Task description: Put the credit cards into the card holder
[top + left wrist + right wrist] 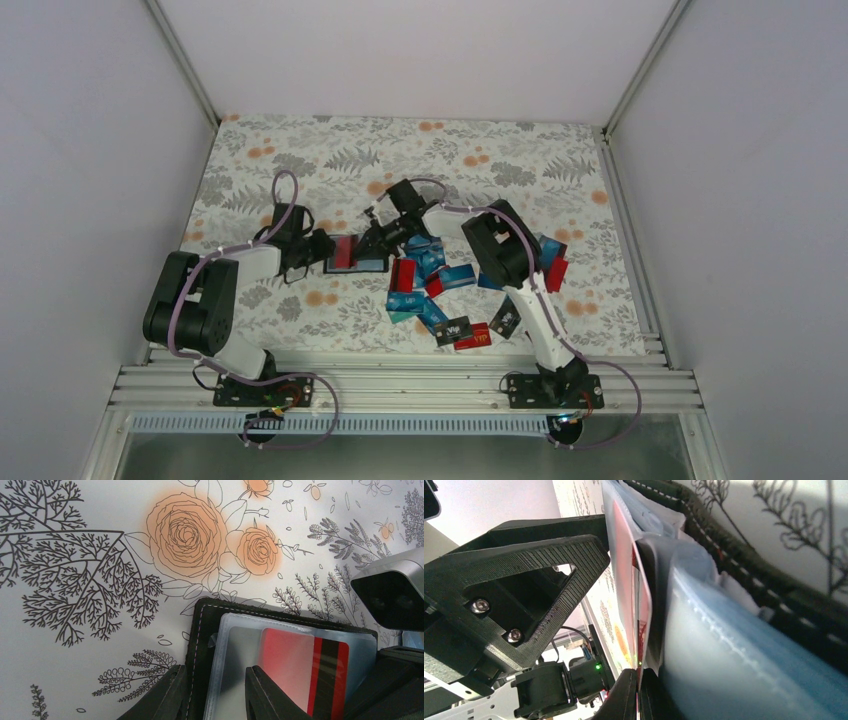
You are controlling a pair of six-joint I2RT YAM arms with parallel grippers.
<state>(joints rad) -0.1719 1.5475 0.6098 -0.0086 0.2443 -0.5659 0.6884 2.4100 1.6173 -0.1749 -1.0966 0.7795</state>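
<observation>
- Top view: the card holder (356, 256) lies open near the centre of the worktop (560, 170), with one red card (343, 252) partly in. Most credit cards (440, 290) are still heaped toward the near right edge.
- Left wrist: the left jaws stand apart astride the card holder's stitched edge.
- Right wrist: the right jaws pinch the red card, feeding it between the clear sleeves (724, 645).

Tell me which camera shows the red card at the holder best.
Left wrist: the red card faces the lens, sitting partly under a clear sleeve of the card holder. Top external shows it as a small red patch; right wrist sees it edge-on, pinched by the right claw.
</observation>
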